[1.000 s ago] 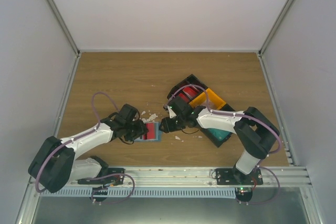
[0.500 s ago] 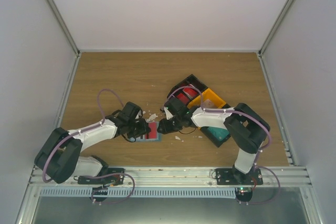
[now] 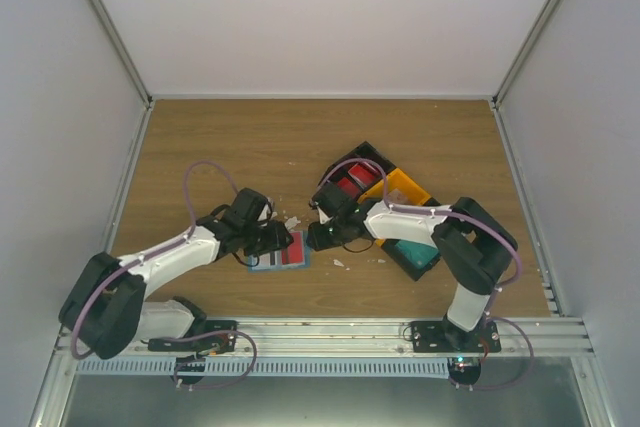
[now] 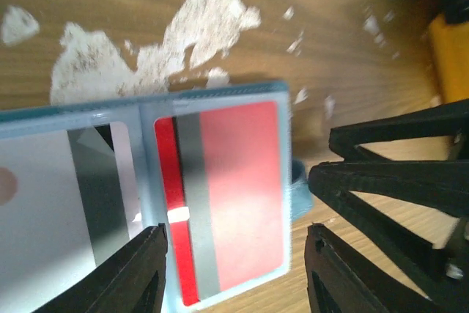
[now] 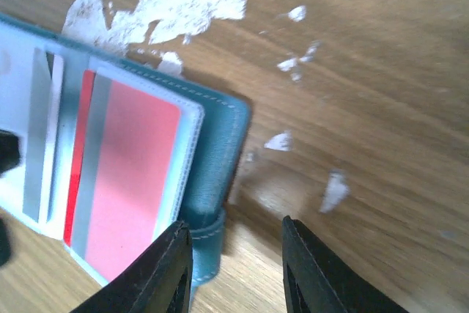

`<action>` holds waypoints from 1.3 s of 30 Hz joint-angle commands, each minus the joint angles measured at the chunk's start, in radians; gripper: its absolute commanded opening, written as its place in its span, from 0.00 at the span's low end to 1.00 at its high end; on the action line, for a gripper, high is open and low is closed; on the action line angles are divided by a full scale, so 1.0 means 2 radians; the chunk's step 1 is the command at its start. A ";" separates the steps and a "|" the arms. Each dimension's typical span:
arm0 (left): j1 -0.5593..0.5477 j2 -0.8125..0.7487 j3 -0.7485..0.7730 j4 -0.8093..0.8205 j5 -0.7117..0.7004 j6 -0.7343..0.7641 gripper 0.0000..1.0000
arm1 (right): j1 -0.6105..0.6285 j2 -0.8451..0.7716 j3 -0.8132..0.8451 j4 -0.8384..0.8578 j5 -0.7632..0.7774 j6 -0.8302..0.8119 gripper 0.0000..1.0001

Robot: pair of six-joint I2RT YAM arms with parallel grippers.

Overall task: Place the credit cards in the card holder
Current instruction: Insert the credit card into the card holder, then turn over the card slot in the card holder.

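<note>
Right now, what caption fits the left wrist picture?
Red striped card sits in the open teal card holder.

Left arm (image 3: 170,259): stretched forward and to the right, forearm lowered.
Left gripper (image 3: 283,239): pointed right; jaws seen parted, nothing clamped between them.
Right arm (image 3: 440,232): folded at the elbow, forearm reached left.
Right gripper (image 3: 312,237): pointed left; jaws seen parted, nothing clamped.
Spacing: both grippers set tip to tip, just apart.

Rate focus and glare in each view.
Top external: even light, crisp, no glare. Left wrist: red card fairly sharp, left claw blurred up close. Right wrist: holder fairly sharp, table soft at the right, red card washed pale pink by glare.
</note>
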 commanded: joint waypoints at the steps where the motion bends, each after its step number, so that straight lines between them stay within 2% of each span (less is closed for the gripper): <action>1: -0.002 -0.058 0.023 -0.040 -0.062 0.000 0.57 | 0.015 -0.032 0.033 -0.052 0.081 -0.007 0.36; 4: 0.008 -0.084 0.016 -0.065 -0.103 -0.013 0.60 | 0.035 -0.018 0.060 -0.065 0.083 -0.012 0.36; 7: 0.036 -0.105 -0.001 -0.078 -0.113 -0.022 0.57 | 0.060 0.011 0.089 -0.063 0.064 -0.014 0.37; 12: 0.079 -0.134 -0.039 -0.070 -0.079 -0.020 0.55 | 0.091 0.065 0.135 -0.054 0.026 -0.014 0.36; 19: 0.114 -0.146 -0.078 -0.047 -0.022 -0.010 0.55 | 0.097 0.107 0.163 -0.070 0.014 -0.016 0.32; 29: 0.126 -0.153 -0.094 -0.030 0.014 0.000 0.51 | 0.098 0.133 0.179 -0.105 0.034 -0.007 0.13; 36: 0.127 -0.170 -0.088 -0.044 0.004 0.000 0.52 | 0.097 0.136 0.176 -0.115 0.049 -0.002 0.03; 39: 0.131 -0.171 -0.089 -0.032 0.028 0.001 0.51 | 0.098 0.135 0.176 -0.117 0.054 -0.003 0.01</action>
